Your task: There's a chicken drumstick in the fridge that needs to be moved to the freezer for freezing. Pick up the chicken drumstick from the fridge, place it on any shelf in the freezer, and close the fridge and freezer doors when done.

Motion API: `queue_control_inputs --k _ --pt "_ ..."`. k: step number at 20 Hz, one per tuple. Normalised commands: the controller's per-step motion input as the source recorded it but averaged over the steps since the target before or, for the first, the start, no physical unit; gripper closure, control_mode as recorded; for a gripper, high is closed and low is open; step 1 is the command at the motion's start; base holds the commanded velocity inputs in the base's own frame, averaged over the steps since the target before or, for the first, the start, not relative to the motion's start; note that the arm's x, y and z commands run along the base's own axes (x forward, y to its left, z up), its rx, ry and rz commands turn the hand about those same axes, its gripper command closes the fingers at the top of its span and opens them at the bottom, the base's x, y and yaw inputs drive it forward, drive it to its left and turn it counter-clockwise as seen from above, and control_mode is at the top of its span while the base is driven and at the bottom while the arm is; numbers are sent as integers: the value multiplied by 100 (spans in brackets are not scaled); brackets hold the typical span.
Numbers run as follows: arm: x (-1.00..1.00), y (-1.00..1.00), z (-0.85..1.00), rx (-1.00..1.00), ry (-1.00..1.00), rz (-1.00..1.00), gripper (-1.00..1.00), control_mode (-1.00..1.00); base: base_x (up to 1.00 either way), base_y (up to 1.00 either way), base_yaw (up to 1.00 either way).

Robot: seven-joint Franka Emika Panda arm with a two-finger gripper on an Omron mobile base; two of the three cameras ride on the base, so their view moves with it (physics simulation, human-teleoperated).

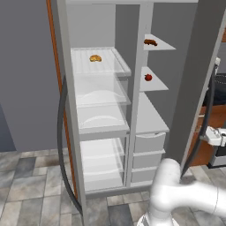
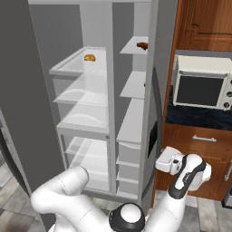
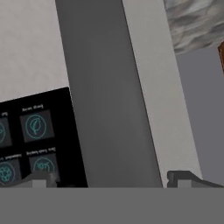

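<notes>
Both doors of the grey unit stand open. The chicken drumstick [image 1: 150, 42] [image 2: 142, 45] lies on the top shelf [image 1: 161, 44] of the narrow freezer [image 1: 150, 114]. The wide fridge [image 1: 99, 110] holds a golden bun [image 1: 95, 58] on its top glass shelf. My gripper [image 2: 160, 162] [image 1: 213, 135] is open at the outer face of the freezer door [image 1: 198, 79], far below the drumstick. In the hand view its fingertips [image 3: 181, 177] stand on either side of the door's dark bar handle [image 3: 109, 96], beside the black dispenser panel [image 3: 30, 140], with nothing held.
A small red fruit [image 1: 148, 77] sits on the freezer's second shelf. The fridge door [image 2: 27, 113] stands open at the left. Right of the freezer door, a microwave [image 2: 201, 86] sits on a dark counter above wooden cabinets [image 2: 204, 145].
</notes>
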Motion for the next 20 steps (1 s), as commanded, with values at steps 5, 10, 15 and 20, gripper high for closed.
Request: queue_control_inputs --k 5,10,15,20 --pt "2 58 0 0 0 -21 -100 -100 0 0 0" --pt "32 41 0 0 0 -30 -100 -100 0 0 0" --pt "46 44 8 -1 3 -27 -100 -100 0 0 0" --pt "51 33 19 -1 9 -20 -100 -100 0 0 0"
